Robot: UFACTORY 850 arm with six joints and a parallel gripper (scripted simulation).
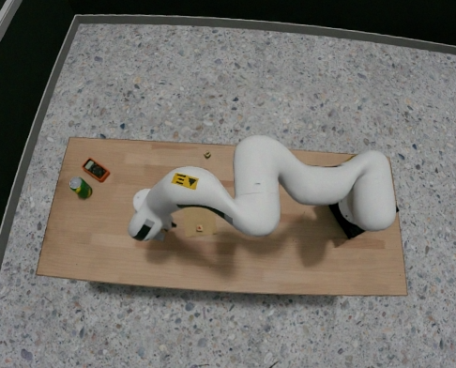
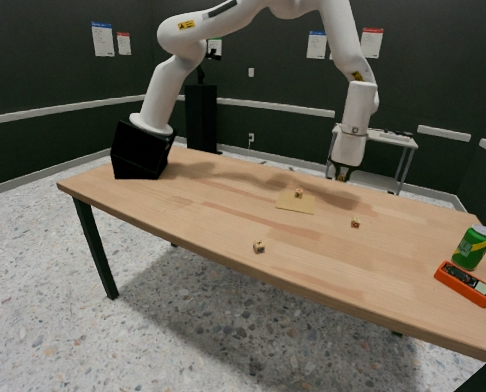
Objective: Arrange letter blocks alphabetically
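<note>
My gripper (image 2: 341,174) hangs a little above the table, beyond the mat in the exterior view, and is shut on a small tan block (image 2: 341,177). In the overhead view the fingertips show just beside the wrist. A tan mat (image 1: 208,219) (image 2: 288,204) lies mid-table with one block (image 1: 199,228) (image 2: 298,193) on it near an edge. A reddish block (image 2: 355,223) lies off the mat toward the can; the arm hides it from above. Another block (image 1: 207,154) (image 2: 258,246) lies off the mat near the table's long edge. The letters are too small to read.
A green can (image 1: 81,187) (image 2: 472,247) and an orange handheld device (image 1: 96,169) (image 2: 464,283) sit at one end of the wooden table (image 1: 100,263) (image 2: 182,210). The arm's black base (image 1: 346,224) (image 2: 138,152) stands at the other end.
</note>
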